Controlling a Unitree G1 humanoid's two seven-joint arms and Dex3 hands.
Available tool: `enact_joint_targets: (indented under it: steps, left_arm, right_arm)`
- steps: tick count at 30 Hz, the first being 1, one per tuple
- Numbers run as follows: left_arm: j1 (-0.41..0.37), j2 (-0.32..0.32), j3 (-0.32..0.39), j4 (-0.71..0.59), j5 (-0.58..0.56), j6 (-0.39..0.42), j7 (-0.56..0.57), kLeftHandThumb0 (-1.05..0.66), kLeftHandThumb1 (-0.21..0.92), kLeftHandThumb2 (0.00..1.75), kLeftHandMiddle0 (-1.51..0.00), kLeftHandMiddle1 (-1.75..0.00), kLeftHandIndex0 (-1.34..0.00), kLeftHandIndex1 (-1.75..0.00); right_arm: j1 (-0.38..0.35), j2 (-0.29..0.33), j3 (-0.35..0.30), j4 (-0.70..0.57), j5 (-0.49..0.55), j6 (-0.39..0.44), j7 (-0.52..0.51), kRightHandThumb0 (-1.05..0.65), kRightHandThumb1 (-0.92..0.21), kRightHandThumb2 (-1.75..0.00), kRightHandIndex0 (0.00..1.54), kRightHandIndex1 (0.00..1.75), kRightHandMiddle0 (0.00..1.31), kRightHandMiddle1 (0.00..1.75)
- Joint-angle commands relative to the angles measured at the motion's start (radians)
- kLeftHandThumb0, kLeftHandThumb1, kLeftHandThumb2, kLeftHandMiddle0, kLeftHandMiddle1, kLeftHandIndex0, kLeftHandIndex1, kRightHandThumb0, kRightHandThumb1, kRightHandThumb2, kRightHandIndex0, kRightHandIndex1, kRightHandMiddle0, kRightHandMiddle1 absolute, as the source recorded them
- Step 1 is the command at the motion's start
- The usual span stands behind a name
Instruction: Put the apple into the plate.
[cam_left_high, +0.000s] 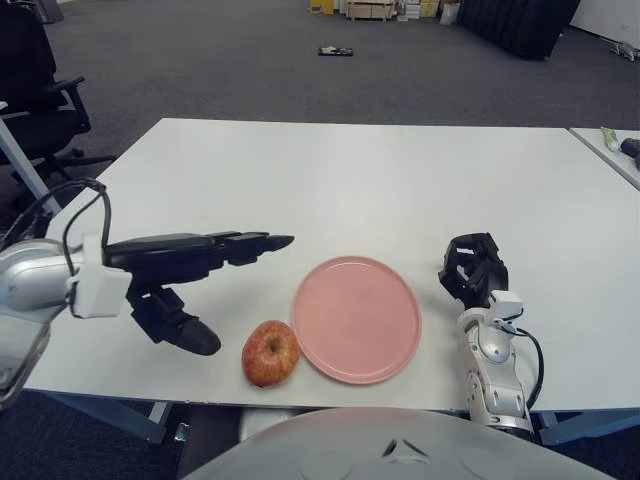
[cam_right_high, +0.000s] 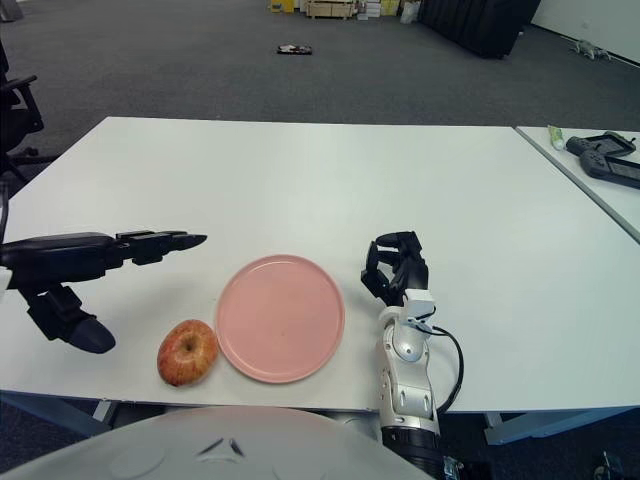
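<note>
A red-yellow apple (cam_left_high: 269, 353) lies on the white table (cam_left_high: 380, 180) near its front edge, just left of a pink plate (cam_left_high: 356, 318) and touching or nearly touching its rim. The plate holds nothing. My left hand (cam_left_high: 215, 285) is above the table to the left of the apple, open, with the fingers stretched out toward the right above and behind the apple and the thumb hanging below; it holds nothing. My right hand (cam_left_high: 473, 270) shows to the right of the plate, fingers curled, holding nothing.
A second table (cam_right_high: 590, 170) at the right carries a dark device (cam_right_high: 606, 158) and a small green item (cam_right_high: 555, 137). An office chair (cam_left_high: 35, 95) stands at the far left. A small dark object (cam_left_high: 335, 51) lies on the floor beyond.
</note>
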Motion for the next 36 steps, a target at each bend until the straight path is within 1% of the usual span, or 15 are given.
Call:
enact_joint_targets:
  steps: [1,3,5,7,9,11,17,21,25,29,36]
  left_arm:
    - [-0.031,0.014,-0.041,-0.013,0.048,-0.021,0.0,-1.0,0.84,0.36,0.0,0.0,0.0,0.0]
    - [-0.028,0.004,-0.068,-0.018,0.077,-0.033,0.009,-0.98,0.84,0.36,0.0,0.0,0.0,0.0]
    - [-0.008,-0.011,-0.093,-0.005,0.115,-0.068,0.017,-0.96,0.83,0.36,0.0,0.0,0.0,0.0]
    - [0.008,-0.039,-0.15,0.034,0.18,-0.13,0.038,-0.95,0.83,0.36,0.0,0.0,0.0,0.0]
    - [0.009,-0.058,-0.188,0.06,0.217,-0.17,0.055,-0.93,0.8,0.39,0.0,0.0,0.0,0.0]
    - [0.011,-0.071,-0.206,0.078,0.236,-0.196,0.068,-0.9,0.76,0.46,0.0,0.0,0.0,0.0]
    - [0.021,-0.093,-0.214,0.099,0.252,-0.235,0.088,-0.84,0.62,0.62,0.0,0.0,0.0,0.0]
    - [0.033,-0.11,-0.218,0.11,0.263,-0.265,0.11,-0.81,0.56,0.69,0.0,0.0,0.0,-0.01]
    - [0.042,-0.124,-0.225,0.124,0.274,-0.302,0.132,-0.81,0.53,0.71,0.0,0.0,-0.01,-0.02]
    - [0.045,-0.142,-0.244,0.15,0.294,-0.344,0.152,-0.8,0.5,0.75,0.0,0.0,0.0,-0.08]
    - [0.05,-0.155,-0.266,0.166,0.335,-0.397,0.183,-0.81,0.48,0.76,0.0,0.0,0.0,-0.06]
  right_arm:
    - [-0.018,0.007,-0.001,0.002,-0.007,-0.009,-0.003,-0.39,-0.63,-0.93,0.62,1.75,0.37,1.75]
    - [-0.018,0.007,-0.001,0.002,-0.006,-0.012,-0.003,-0.39,-0.63,-0.93,0.63,1.75,0.38,1.75]
    - [-0.018,0.007,0.0,0.003,-0.007,-0.014,-0.003,-0.39,-0.63,-0.93,0.63,1.75,0.38,1.75]
    - [-0.017,0.005,0.0,0.003,-0.01,-0.015,-0.003,-0.39,-0.63,-0.93,0.63,1.75,0.38,1.75]
    - [-0.017,0.002,-0.001,0.003,-0.012,-0.014,-0.002,-0.4,-0.62,-0.94,0.64,1.75,0.38,1.75]
    - [-0.015,0.001,-0.001,0.001,-0.011,-0.013,0.0,-0.4,-0.61,-0.95,0.64,1.75,0.39,1.75]
    - [-0.011,0.002,-0.001,-0.001,-0.015,-0.016,-0.001,-0.4,-0.61,-0.95,0.64,1.75,0.39,1.75]
    - [-0.006,-0.001,0.001,-0.006,-0.023,-0.02,-0.001,-0.4,-0.61,-0.95,0.65,1.75,0.39,1.75]
    - [-0.001,-0.001,0.0,-0.011,-0.02,-0.02,0.005,-0.4,-0.61,-0.95,0.66,1.75,0.39,1.75]
    - [0.004,0.002,-0.001,-0.014,-0.019,-0.024,0.006,-0.4,-0.61,-0.95,0.67,1.75,0.38,1.75]
    - [0.009,0.004,0.0,-0.023,-0.017,-0.018,0.008,-0.4,-0.61,-0.95,0.66,1.75,0.39,1.75]
